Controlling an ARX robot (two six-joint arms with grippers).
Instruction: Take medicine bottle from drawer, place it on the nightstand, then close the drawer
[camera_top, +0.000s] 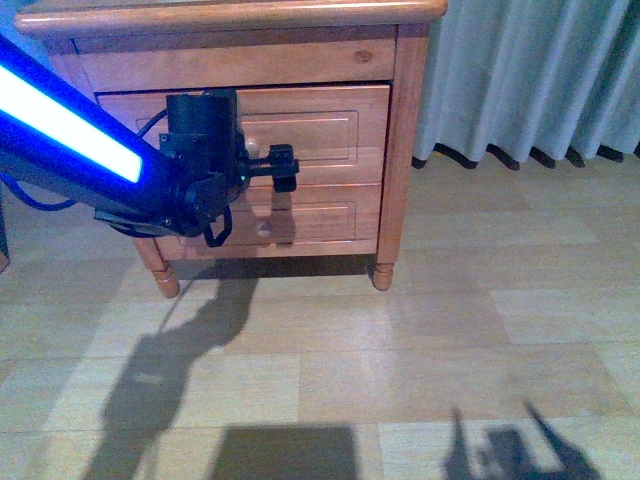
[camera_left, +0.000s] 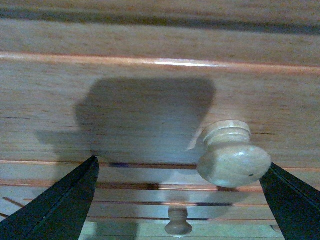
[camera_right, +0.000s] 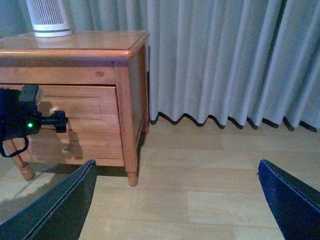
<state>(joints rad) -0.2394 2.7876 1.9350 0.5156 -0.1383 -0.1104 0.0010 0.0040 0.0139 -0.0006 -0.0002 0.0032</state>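
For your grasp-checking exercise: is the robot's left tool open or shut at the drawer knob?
Open: the left tool has its fingers spread wide in the left wrist view, with the knob sitting between them.

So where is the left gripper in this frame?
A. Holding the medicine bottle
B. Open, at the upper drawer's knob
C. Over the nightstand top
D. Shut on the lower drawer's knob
B: in the left wrist view the left gripper faces the upper drawer with its fingers spread wide. The knob sits between them, close beside one finger, and the lower knob lies beyond.
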